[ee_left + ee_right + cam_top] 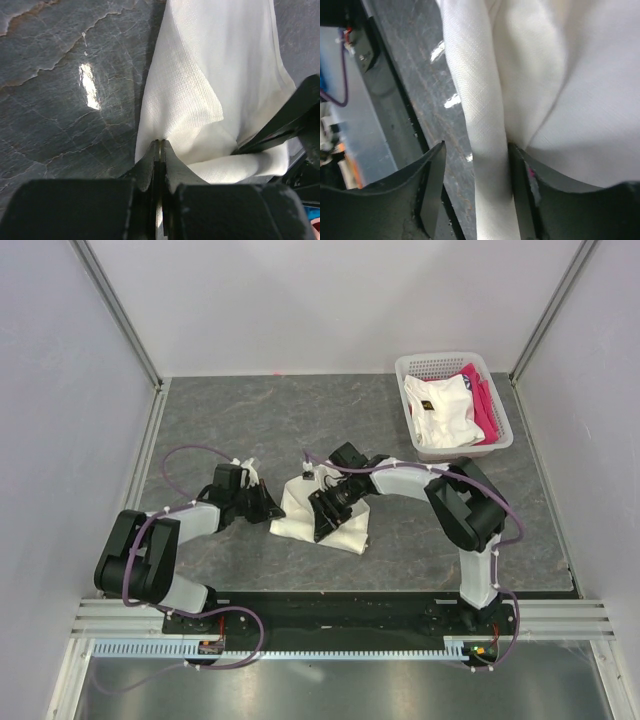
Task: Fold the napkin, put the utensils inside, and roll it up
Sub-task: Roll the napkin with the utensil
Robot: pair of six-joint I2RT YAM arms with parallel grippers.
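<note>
The cream-white napkin (347, 531) lies bunched and partly folded on the grey table between my two grippers. My left gripper (272, 508) is shut, pinching the napkin's left edge (210, 75) at its fingertips (160, 143). My right gripper (323, 518) stands over the napkin's middle. In the right wrist view its jaws (477, 146) are open around a rolled fold of the napkin (485, 115), which touches the right finger (520, 165). The right gripper's dark fingers also show in the left wrist view (287, 122). The black spoon is hidden or out of view.
A white plastic basket (412, 364) stands at the back right, holding a white garment (440, 410) and a pink cloth (485, 400). Grey walls enclose the table on three sides. The black base rail (330, 610) runs along the near edge.
</note>
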